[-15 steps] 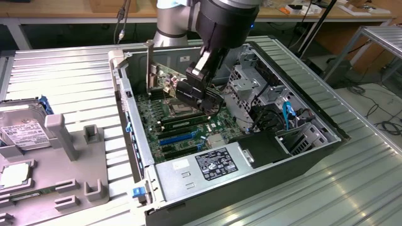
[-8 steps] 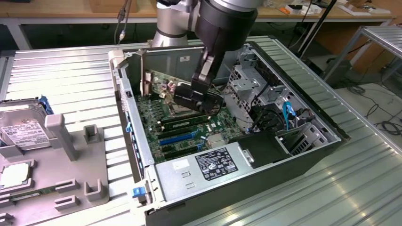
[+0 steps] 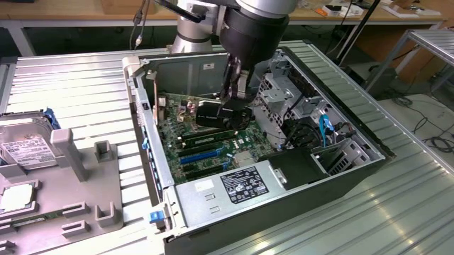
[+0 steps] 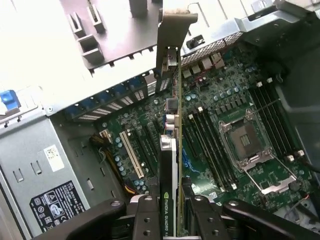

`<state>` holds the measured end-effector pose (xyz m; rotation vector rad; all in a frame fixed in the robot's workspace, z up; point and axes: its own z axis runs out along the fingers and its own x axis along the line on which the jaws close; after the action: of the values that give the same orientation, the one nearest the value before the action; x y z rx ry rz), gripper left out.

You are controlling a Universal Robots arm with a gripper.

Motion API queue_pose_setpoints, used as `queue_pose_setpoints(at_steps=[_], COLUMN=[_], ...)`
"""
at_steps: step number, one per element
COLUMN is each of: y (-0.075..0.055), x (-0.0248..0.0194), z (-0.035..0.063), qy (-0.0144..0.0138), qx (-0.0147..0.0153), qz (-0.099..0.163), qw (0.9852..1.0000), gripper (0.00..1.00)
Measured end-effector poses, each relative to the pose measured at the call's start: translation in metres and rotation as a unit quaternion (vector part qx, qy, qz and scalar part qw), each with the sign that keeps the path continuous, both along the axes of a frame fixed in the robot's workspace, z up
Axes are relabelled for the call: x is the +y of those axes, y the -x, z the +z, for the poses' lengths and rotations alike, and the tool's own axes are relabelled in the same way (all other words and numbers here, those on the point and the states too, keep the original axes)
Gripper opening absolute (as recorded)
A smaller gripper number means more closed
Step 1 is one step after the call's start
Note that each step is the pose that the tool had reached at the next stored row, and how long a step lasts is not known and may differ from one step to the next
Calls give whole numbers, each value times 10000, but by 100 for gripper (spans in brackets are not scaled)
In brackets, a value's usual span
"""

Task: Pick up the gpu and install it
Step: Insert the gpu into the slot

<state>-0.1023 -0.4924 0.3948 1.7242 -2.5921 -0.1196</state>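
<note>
My gripper [image 4: 172, 222] is shut on the gpu [image 4: 170, 150], a thin black card seen edge-on and marked NVIDIA Quadro. Its black fingers [image 4: 145, 220] press on both faces of the card. The card's silver end bracket [image 4: 172, 35] points toward the rear slot openings of the open computer case [image 3: 369, 143]. The card hangs above the green motherboard [image 4: 225, 95], over the expansion slots and apart from them. In the exterior view my gripper [image 3: 225, 111] is lowered inside the case, above the motherboard [image 3: 206, 143].
The power supply [image 3: 234, 183] fills the near end of the case. The bare CPU socket [image 4: 247, 137] and memory slots lie beside the card. A drive cage [image 3: 291, 95] and a blue cable [image 3: 326, 127] sit at the exterior view's right. A silver hard drive [image 3: 25, 146] rests on the grey fixture tray [image 3: 71, 175].
</note>
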Motion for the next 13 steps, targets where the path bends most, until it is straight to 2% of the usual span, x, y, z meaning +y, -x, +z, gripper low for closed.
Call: queue_pose_setpoints(at_steps=[3, 7, 8, 10, 11, 12, 13], y=[-1, -1, -1, 0, 0, -8, -11], x=[0, 0, 0, 0, 0, 0, 1], z=[-11, -29, -32, -41, -41, -36, -18], qy=[1, 0, 0, 1, 1, -1, -5], qx=[0, 0, 1, 0, 1, 23, 58], qz=[294, 711, 809, 1117, 1133, 1134, 1134], qw=[9996, 9975, 9967, 9937, 9936, 9935, 9935], gripper=[27, 27, 27, 27, 27, 27, 27])
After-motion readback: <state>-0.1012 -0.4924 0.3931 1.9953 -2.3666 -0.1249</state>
